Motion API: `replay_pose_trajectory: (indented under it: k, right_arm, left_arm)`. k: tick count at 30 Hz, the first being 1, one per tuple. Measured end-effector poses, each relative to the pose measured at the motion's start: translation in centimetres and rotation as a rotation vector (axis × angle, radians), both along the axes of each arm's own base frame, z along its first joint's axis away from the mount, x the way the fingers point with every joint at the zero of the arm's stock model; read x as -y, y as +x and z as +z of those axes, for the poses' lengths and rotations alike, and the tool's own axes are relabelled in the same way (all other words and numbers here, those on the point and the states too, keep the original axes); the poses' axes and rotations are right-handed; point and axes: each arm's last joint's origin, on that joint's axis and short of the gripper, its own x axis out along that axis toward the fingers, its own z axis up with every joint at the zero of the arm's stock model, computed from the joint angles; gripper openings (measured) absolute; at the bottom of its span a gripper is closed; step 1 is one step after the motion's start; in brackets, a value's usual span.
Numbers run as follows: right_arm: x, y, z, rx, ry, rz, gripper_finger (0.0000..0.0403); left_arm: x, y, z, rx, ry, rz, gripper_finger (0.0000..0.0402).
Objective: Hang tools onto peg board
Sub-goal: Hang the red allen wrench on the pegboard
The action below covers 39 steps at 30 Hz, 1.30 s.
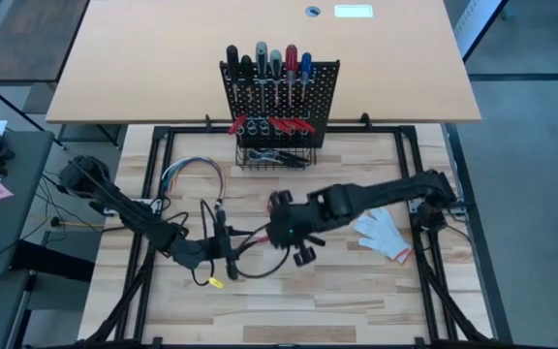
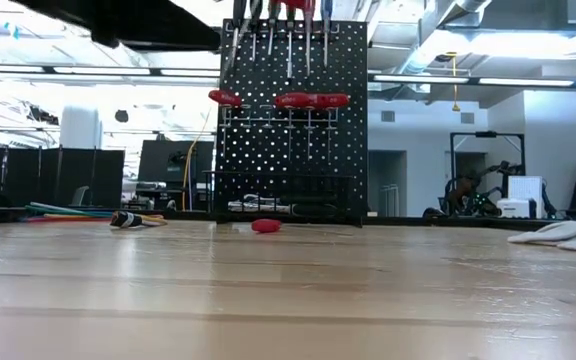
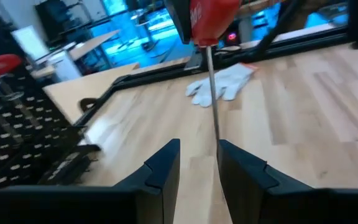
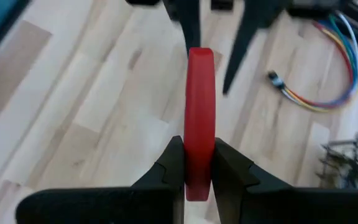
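Note:
My right gripper (image 4: 199, 146) is shut on a screwdriver with a red handle (image 4: 199, 93), above the table's middle (image 1: 281, 230). Its thin shaft (image 3: 212, 93) runs toward my left gripper (image 3: 197, 155), also seen in the high view (image 1: 229, 242). That gripper stands open with the shaft's tip between its fingers, close to one finger (image 3: 241, 171). The black peg board (image 1: 281, 97) stands at the table's far side. Several screwdrivers and red-handled pliers (image 1: 289, 124) hang on it, above a wire basket (image 1: 274, 155). My right gripper pinches the red handle near its butt end (image 4: 199, 168) between its two fingers. The handle runs on past the fingertips toward my left gripper. The screwdriver is lifted clear of the table. My left gripper: I cannot tell whether the shaft's tip (image 3: 217, 144) touches its finger.
A bundle of coloured wires (image 1: 192, 174) lies at the left and a white glove (image 1: 381, 231) at the right under my right arm. A small red thing (image 2: 266, 226) lies on the table before the board. Bare wood lies along the near edge.

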Motion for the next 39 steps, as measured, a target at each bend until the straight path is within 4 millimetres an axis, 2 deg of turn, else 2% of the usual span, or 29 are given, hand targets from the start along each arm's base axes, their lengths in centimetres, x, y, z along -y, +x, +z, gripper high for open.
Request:
replay_pose_trajectory:
  k: [7, 16, 19, 23, 28, 34, 39]
  right_arm:
    - [-0.5, 0.8, -1.2, 0.059, 0.029, -0.014, 0.0051]
    - [1.0, 1.3, -1.2, 0.079, 0.061, -0.088, 0.0051]
    - [1.0, 1.3, -1.2, 0.083, 0.064, -0.089, 0.0051]
    - [1.0, 1.3, -1.2, 0.081, 0.064, -0.090, 0.0051]
    - [0.7, 1.2, -1.2, 0.081, 0.064, -0.082, 0.0052]
    - [0.8, 1.3, -1.2, 0.081, 0.061, -0.082, 0.0055]
    - [1.9, 1.1, -1.7, 0.016, 0.119, -0.070, 0.0096]
  left_arm:
    - [0.2, 0.4, -1.1, -0.002, 0.020, -0.011, 0.0102]
    - [0.4, 0.3, -1.0, -0.010, 0.050, -0.023, 0.0102]
    - [0.5, 0.3, -1.0, -0.006, 0.042, -0.025, 0.0101]
    - [0.4, 0.3, -1.0, -0.006, 0.036, -0.018, 0.0076]
    - [0.4, 0.3, -1.0, -0.002, 0.025, -0.015, 0.0012]
    - [0.2, 0.4, -1.0, 0.002, 0.010, 0.001, 0.0003]
    - [-0.2, 0.4, -1.3, 0.008, -0.008, 0.010, 0.0001]
